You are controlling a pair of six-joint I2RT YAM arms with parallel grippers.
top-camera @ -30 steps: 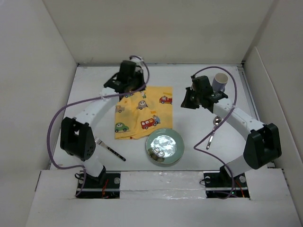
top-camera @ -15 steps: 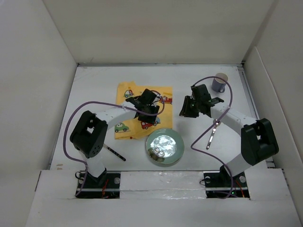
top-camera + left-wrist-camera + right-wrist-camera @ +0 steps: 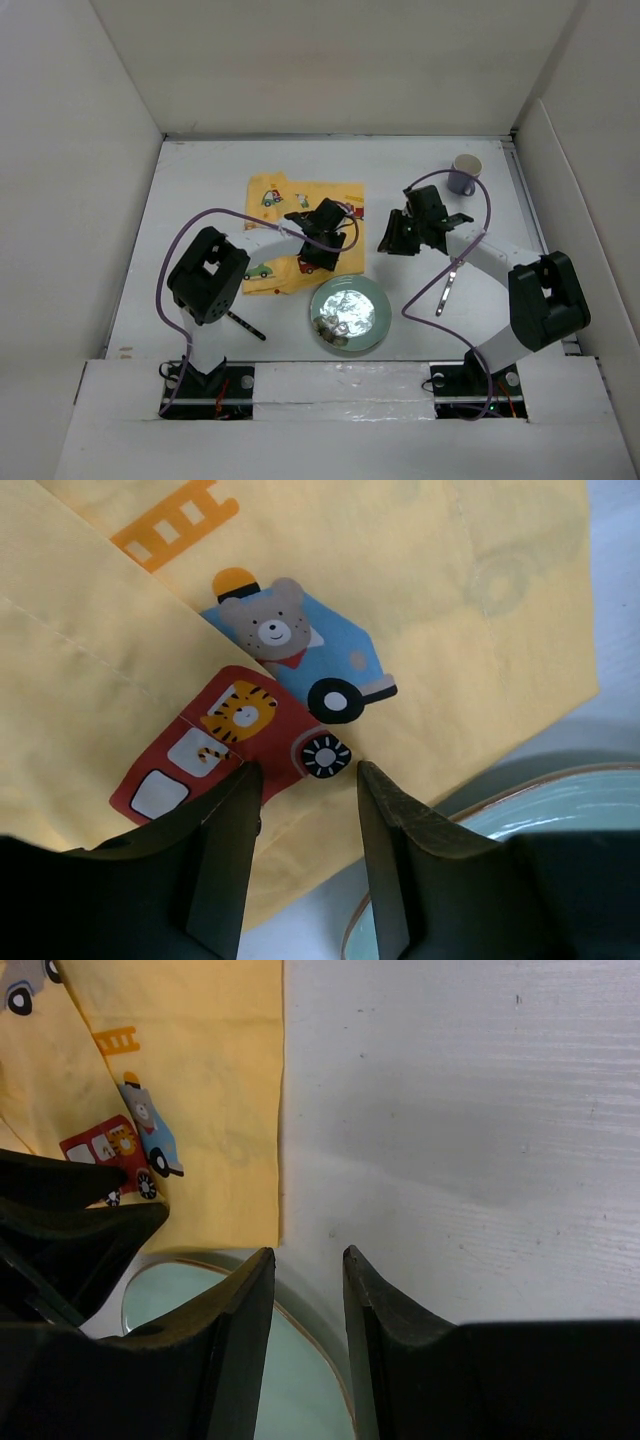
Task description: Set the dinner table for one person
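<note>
Plainly, little is set. On the bench (image 3: 200, 190) the yellow placemat (image 3: 300, 215) lies with a fold across it. The green plate (image 3: 380, 300) sits just beside its near corner, not on it. 1 fork (image 3: 235, 318) lies near the left base, 1 spoon (image 3: 448, 285) on the right, and the mug (image 3: 464, 174) in the far right corner. The left fingers (image 3: 315, 262) hover apart over the fold. The right fingers (image 3: 390, 243) hang apart and empty nearby. Flattening and arranging remain, I judge.
</note>
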